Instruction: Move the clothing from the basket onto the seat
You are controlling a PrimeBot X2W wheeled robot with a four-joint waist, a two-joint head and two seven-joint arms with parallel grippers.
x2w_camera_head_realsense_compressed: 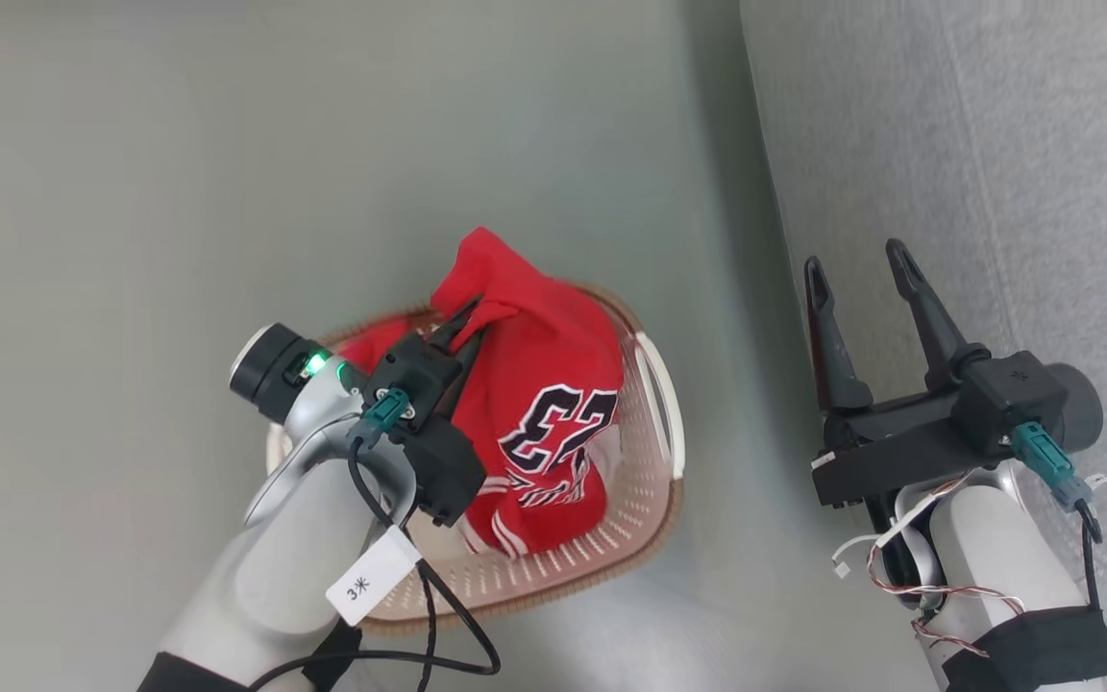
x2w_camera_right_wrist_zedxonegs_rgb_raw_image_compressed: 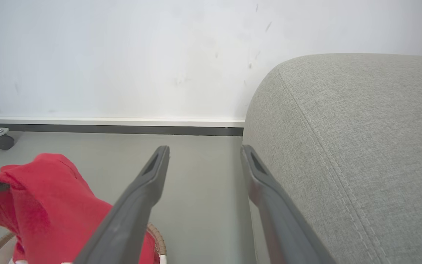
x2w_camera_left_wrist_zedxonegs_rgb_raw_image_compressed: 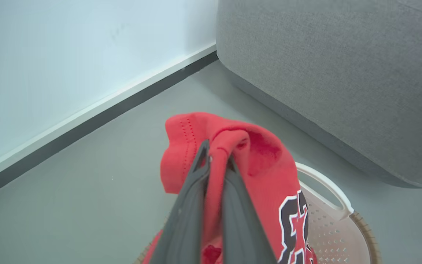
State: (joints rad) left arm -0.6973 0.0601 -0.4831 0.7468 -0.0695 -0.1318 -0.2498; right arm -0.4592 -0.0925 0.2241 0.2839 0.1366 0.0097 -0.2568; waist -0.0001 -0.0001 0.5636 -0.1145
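Clamping clothing [x2w_camera_head_realsense_compressed: 553,384] above the basket [x2w_camera_head_realsense_compressed: 654,452] on grey floor [x2w_camera_head_realsense_compressed: 131,192], left pincer [x2w_camera_head_realsense_compressed: 467,322] hovers; right pincer [x2w_camera_head_realsense_compressed: 856,264] gapes by seat [x2w_camera_head_realsense_compressed: 996,144].

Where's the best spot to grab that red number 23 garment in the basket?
Probably a bunched fold atop the red garment, coming from above: the soft cloth heaps above the basket rim there, and the left gripper is shut on such a ridge.

The basket [x2w_camera_head_realsense_compressed: 654,423] stands on the floor [x2w_camera_head_realsense_compressed: 131,192], left of the seat [x2w_camera_head_realsense_compressed: 996,144]; the clothing [x2w_camera_head_realsense_compressed: 553,384] lies in it, its top pinched in the left claw [x2w_camera_head_realsense_compressed: 472,317]; the right claw [x2w_camera_head_realsense_compressed: 856,259] hangs at the seat's left edge.
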